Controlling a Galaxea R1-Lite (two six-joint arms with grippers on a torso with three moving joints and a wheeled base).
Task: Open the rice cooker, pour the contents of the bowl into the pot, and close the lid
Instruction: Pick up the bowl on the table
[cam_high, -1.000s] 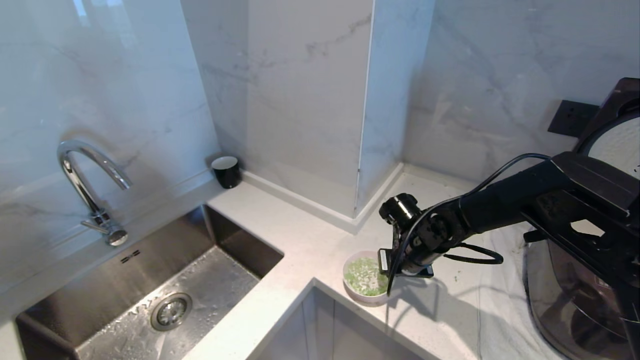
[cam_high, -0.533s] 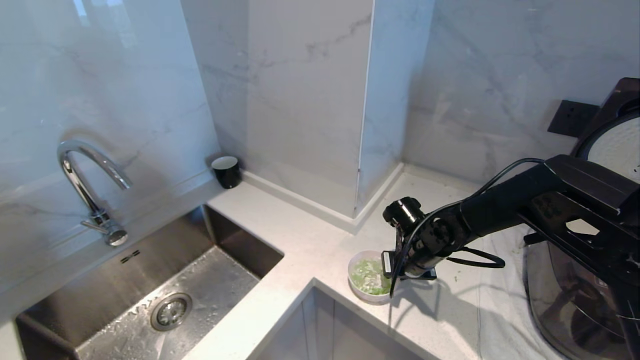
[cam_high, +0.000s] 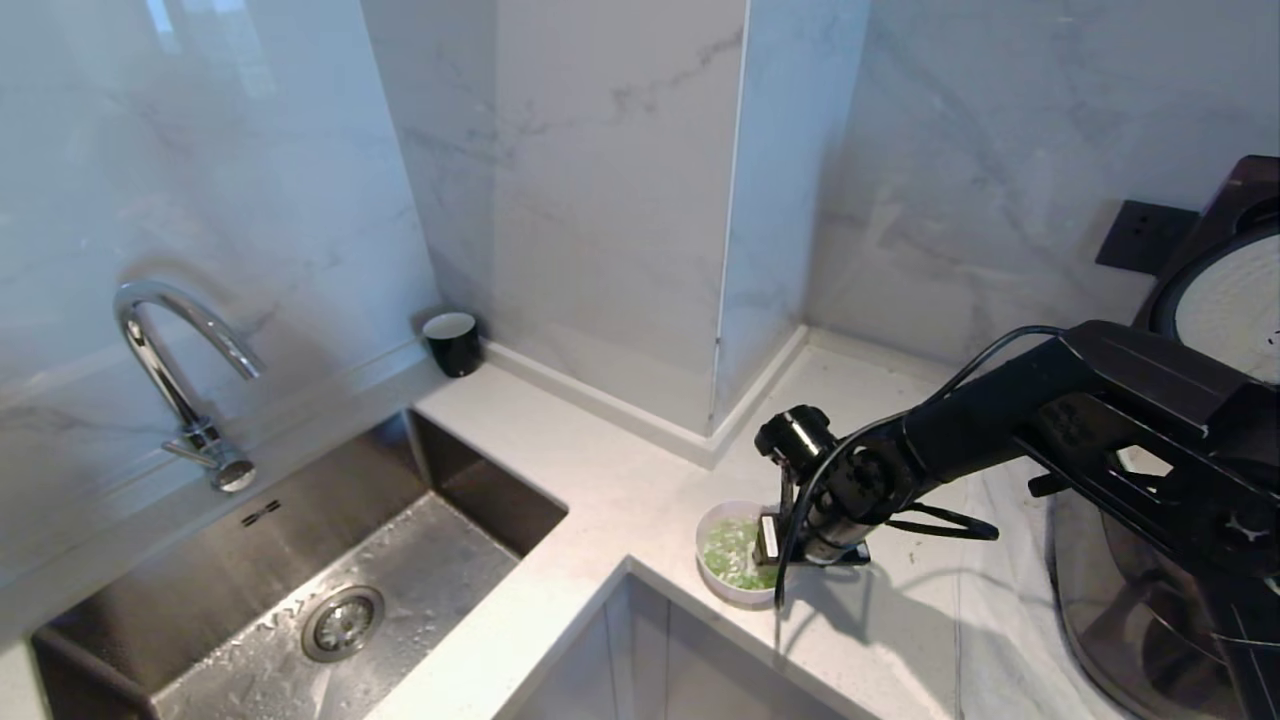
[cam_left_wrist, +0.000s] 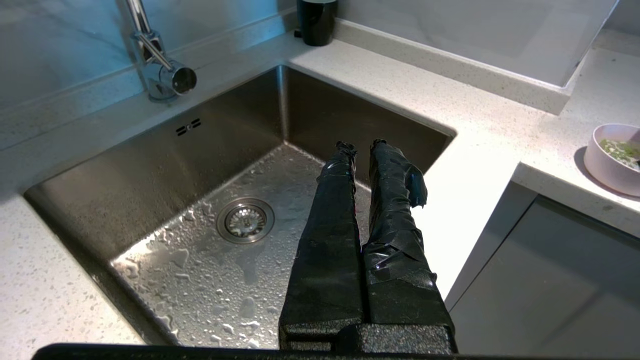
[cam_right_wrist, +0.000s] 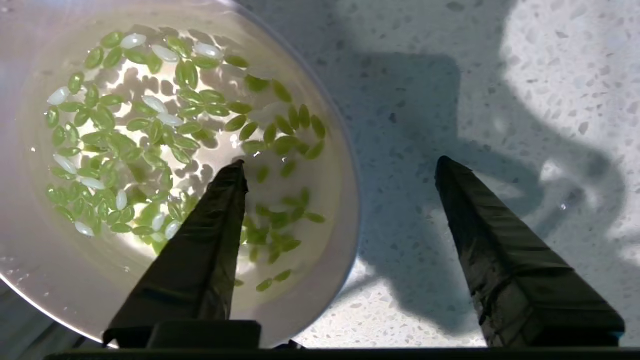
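With the lid (cam_high: 1215, 300) up, the right gripper (cam_right_wrist: 340, 167) hangs over the bowl (cam_high: 735, 555) at the counter (cam_high: 620, 490) edge, jaws apart astride its rim. Next: lower, pinch the rim. The left gripper (cam_left_wrist: 361, 146) idles, jaws together.

Head cam looks down from high over the counter (cam_high: 620, 490) corner and sink (cam_high: 200, 600). Left wrist cam hangs over that same sink; right wrist cam stares straight down, close on the bowl (cam_right_wrist: 320, 280), which all three share.
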